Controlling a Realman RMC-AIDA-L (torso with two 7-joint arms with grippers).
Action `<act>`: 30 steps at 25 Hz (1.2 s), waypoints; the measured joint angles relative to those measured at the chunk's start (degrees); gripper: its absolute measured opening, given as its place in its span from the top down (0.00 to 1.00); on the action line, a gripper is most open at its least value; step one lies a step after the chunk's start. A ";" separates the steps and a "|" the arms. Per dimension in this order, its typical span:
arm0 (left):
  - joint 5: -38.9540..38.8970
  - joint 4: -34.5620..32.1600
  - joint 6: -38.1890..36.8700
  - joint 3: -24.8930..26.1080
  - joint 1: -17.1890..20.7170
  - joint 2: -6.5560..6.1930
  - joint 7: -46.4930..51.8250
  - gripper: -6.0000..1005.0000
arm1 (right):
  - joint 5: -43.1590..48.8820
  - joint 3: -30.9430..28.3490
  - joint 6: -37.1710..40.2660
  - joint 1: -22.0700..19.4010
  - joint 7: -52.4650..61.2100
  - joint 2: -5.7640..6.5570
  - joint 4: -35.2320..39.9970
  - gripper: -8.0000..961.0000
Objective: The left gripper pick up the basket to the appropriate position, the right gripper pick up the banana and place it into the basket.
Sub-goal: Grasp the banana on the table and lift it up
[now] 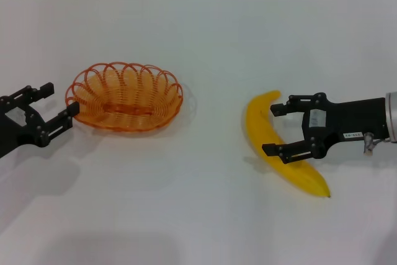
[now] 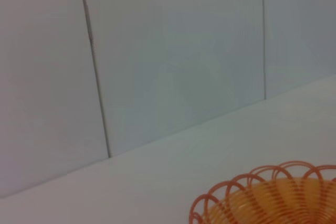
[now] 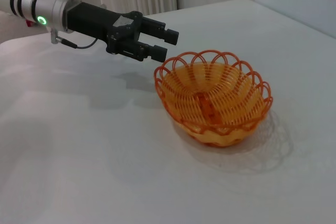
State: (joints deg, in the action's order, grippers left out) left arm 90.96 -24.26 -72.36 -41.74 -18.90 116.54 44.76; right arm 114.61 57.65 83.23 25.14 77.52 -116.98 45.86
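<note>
- Your basket [image 1: 126,97] sits on the white table [image 1: 205,215], left of centre.
- Your left gripper [image 1: 61,105] is spread open at its left rim, holding nothing.
- Your banana [image 1: 279,147] lies well to the right.
- Your right gripper [image 1: 273,130] is open, hovering above it, not clamped.

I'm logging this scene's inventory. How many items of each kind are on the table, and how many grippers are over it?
Orange wire basket: 1
Yellow banana: 1
Grippers: 2, the left gripper at the basket's rim, the right gripper hovering above the banana, both with jaws open
Total: 4
</note>
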 joint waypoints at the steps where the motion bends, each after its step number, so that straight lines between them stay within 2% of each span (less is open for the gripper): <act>1: 0.00 0.00 -0.07 0.00 0.02 0.00 -0.04 0.35 | 0.00 0.00 0.00 0.00 0.00 0.00 -0.03 0.09; 6: -0.01 -0.53 -2.43 -0.01 0.60 -0.03 -0.11 0.35 | -0.01 -0.03 0.00 0.00 -0.01 0.00 -0.11 0.10; 13: -1.51 -3.73 -10.13 -0.01 4.87 -0.22 0.85 0.35 | -1.28 -0.09 0.00 -0.43 0.00 0.01 0.14 0.11; 19: -2.26 -3.75 -10.42 0.05 7.00 -0.36 2.02 0.35 | -1.38 0.02 0.72 -0.68 1.22 0.00 1.23 0.11; 23: -2.21 -3.77 -9.91 0.08 7.20 -0.36 2.51 0.35 | -0.92 1.04 0.78 -1.39 4.52 0.01 4.42 0.12; 30: -1.66 -3.38 -8.14 0.09 6.84 -0.35 2.52 0.35 | 2.89 9.38 0.24 -5.37 15.36 -0.09 17.14 0.13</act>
State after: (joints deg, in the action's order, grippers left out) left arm 89.30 -27.64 -80.50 -41.66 -12.07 116.19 47.29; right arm 117.49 67.03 83.46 19.77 92.88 -117.07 62.99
